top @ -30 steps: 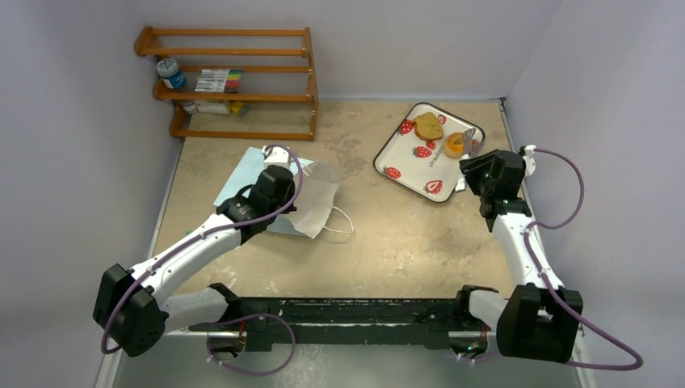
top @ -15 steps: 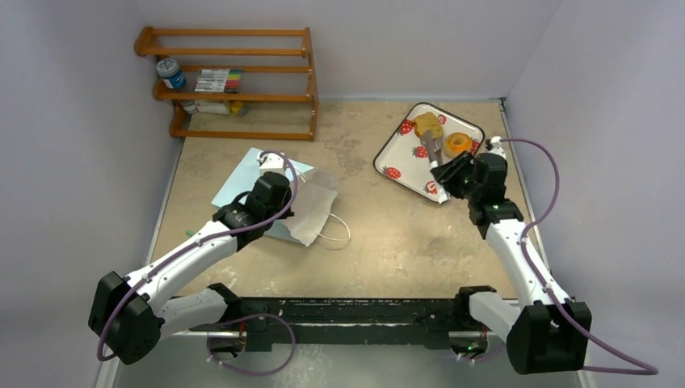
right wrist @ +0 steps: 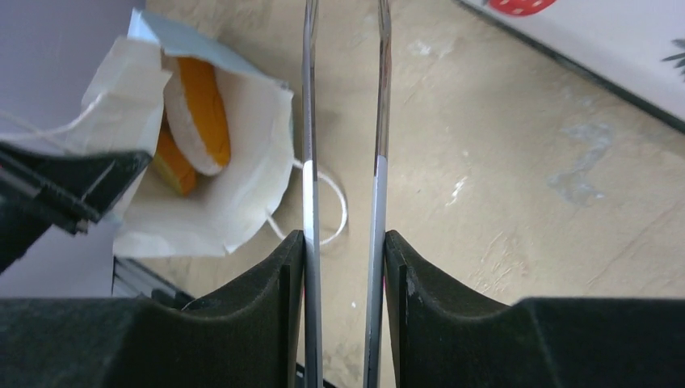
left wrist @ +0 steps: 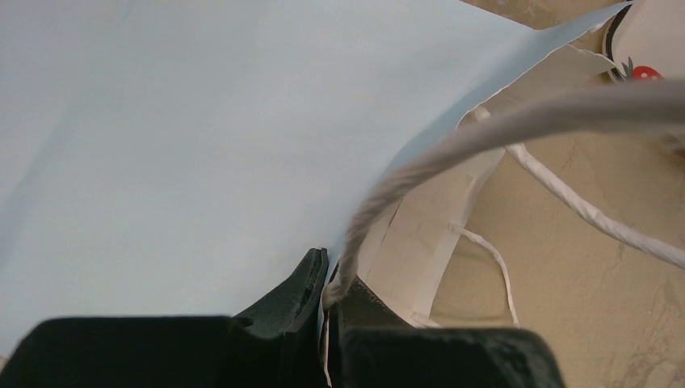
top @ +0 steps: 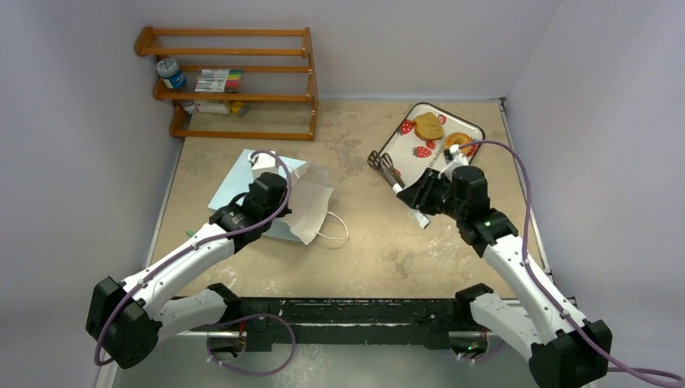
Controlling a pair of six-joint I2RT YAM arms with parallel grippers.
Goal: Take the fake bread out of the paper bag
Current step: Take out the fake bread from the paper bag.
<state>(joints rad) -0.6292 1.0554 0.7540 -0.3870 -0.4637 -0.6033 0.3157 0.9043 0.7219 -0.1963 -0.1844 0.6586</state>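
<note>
The light blue paper bag (top: 242, 182) lies on its side at left centre, its white mouth (top: 311, 202) facing right. My left gripper (top: 283, 182) is shut on the bag's upper rim and cord handle (left wrist: 327, 279). In the right wrist view the bag (right wrist: 226, 202) holds a pale roll with orange centre (right wrist: 202, 113) and an orange-tan piece (right wrist: 171, 162). My right gripper (top: 416, 194) is shut on metal tongs (top: 384, 166), empty, pointing to the back left, past the bag, from mid-table. A toast slice (top: 428, 126) and the ring doughnut (top: 457, 141) lie on the strawberry tray (top: 420, 105).
A wooden shelf (top: 230, 81) with markers and a jar stands at the back left. The bag's lower cord handle (top: 335, 230) lies looped on the tan table. Pale grey walls close in left, right and back.
My right arm has swung left from the tray toward the bag with the tongs, leaving the doughnut on the tray. The left gripper still holds the bag's rim, barely moved.
</note>
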